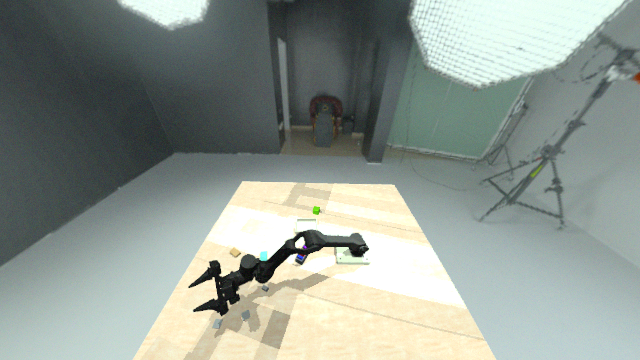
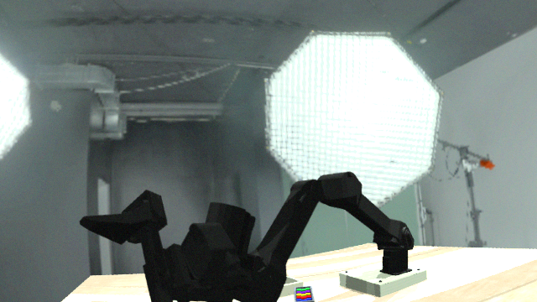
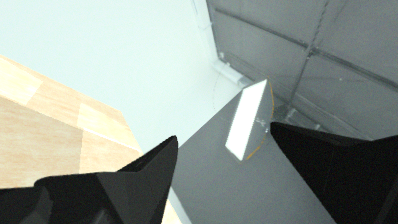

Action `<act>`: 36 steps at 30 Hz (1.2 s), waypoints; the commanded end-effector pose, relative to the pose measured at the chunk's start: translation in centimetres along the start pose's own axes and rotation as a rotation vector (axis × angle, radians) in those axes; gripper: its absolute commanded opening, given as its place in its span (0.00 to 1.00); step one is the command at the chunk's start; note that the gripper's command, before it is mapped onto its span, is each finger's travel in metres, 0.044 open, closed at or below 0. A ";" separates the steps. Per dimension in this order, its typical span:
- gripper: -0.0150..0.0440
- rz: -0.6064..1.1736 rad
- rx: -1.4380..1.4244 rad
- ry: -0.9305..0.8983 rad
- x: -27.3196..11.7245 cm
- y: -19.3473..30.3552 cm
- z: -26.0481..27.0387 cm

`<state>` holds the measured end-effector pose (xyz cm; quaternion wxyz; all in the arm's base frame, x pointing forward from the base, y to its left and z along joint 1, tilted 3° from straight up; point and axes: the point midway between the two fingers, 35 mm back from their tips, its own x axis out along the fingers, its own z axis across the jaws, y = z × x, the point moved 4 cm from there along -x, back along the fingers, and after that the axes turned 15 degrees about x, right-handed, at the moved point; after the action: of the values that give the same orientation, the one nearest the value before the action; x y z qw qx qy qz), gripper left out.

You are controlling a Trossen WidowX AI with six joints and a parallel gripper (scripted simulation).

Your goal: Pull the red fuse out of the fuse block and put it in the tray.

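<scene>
My gripper (image 1: pixel 193 298) is open and empty, its fingers spread wide. It hangs over the near left part of the table and points out past the table edge. In the wrist view the gripper (image 3: pixel 223 134) has only floor and wall between its fingertips. The fuse block (image 1: pixel 300 261) sits mid-table, partly hidden under my arm, well behind the gripper. In the exterior view the fuse block (image 2: pixel 304 294) shows coloured fuses as stripes, with a red one among them. The pale tray (image 1: pixel 303 224) lies just beyond the block.
My arm's base (image 1: pixel 352 252) stands on a pale plate right of the block. Small cubes lie about: green (image 1: pixel 316 210), tan (image 1: pixel 235 252), cyan (image 1: pixel 263 256), and grey ones (image 1: pixel 245 315) near the gripper. The table's left edge is close to the gripper.
</scene>
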<state>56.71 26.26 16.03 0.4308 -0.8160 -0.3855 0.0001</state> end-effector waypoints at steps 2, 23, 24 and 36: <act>0.84 0.033 0.034 -0.010 -0.1 0.2 -0.3; 0.38 1.156 1.028 0.092 -15.2 2.5 -4.4; 0.38 1.209 1.067 0.117 -16.3 2.1 -4.4; 0.38 1.871 1.384 0.543 -31.5 -4.3 -4.4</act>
<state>37.17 6.41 11.29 0.7001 -0.3978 0.4657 0.3671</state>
